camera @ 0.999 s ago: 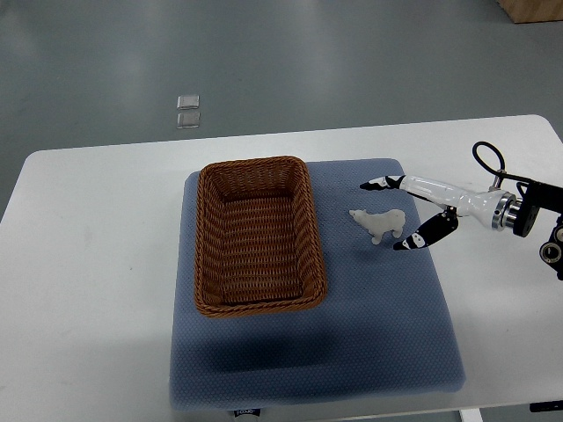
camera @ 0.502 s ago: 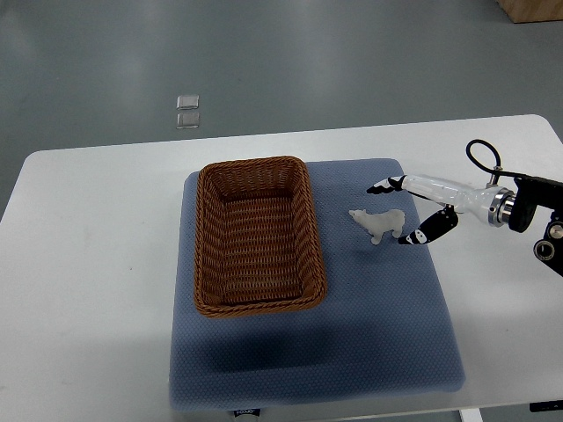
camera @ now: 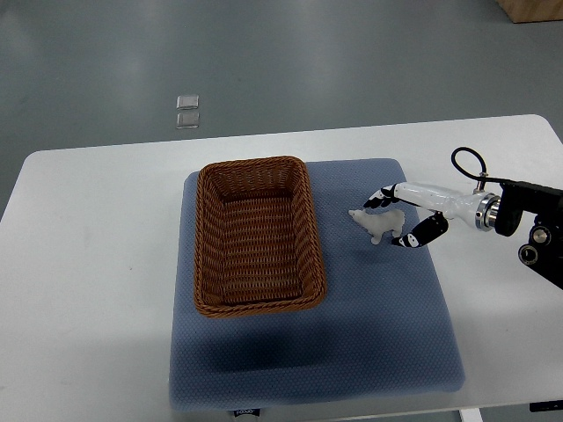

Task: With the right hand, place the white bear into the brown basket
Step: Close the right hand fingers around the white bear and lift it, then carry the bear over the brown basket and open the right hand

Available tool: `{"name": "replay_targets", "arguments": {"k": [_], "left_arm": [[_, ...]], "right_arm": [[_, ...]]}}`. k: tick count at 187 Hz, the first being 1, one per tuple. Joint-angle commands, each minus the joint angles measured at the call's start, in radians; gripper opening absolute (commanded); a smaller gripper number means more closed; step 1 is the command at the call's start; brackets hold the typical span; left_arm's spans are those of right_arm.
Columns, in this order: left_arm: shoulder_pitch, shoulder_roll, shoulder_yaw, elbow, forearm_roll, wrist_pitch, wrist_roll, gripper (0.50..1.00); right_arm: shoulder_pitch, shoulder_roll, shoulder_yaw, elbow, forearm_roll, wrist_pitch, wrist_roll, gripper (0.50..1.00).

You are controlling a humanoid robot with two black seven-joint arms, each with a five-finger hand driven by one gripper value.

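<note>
Nearest us, the blue mat (camera: 308, 352) covers the middle of the white desk (camera: 88, 264). On it, we see the white bear (camera: 378, 223) standing just right of the brown basket (camera: 258, 236), apart from its wall, its long axis running left to right with the head toward the basket. Our right hand (camera: 394, 219) reaches in from the right edge, fingers spread around the bear's rear, one beyond it and one on the near side; we judge it closing but not yet gripping. The basket lies left of both. The left hand is out of view.
</note>
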Motion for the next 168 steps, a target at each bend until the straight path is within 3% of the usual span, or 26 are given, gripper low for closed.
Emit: {"name": "replay_targets", "arguments": {"k": [1,18,31,63,113,168], "left_arm": [[0.0,0.0,0.0,0.0,0.0,0.0,0.0,1.0],[0.0,0.0,0.0,0.0,0.0,0.0,0.0,1.0],[0.0,0.0,-0.001,0.0,0.0,0.0,-0.001,1.0],[0.0,0.0,0.0,0.0,0.0,0.0,0.0,1.0],[0.0,0.0,0.0,0.0,0.0,0.0,-0.001,1.0],[0.0,0.0,0.0,0.0,0.0,0.0,0.0,1.0]], "right_arm": [[0.007,0.0,-0.015,-0.012,-0.002,-0.006,0.0,0.742],[0.013,0.002,-0.02,-0.019,-0.002,-0.006,0.0,0.682],[0.017,0.008,-0.03,-0.026,-0.008,-0.006,0.001,0.605],[0.023,0.014,-0.032,-0.036,-0.008,-0.006,0.001,0.5],[0.029,0.02,-0.026,-0.041,-0.002,-0.035,0.006,0.5],[0.13,0.02,-0.012,-0.019,0.057,-0.044,0.027,0.5]]}}
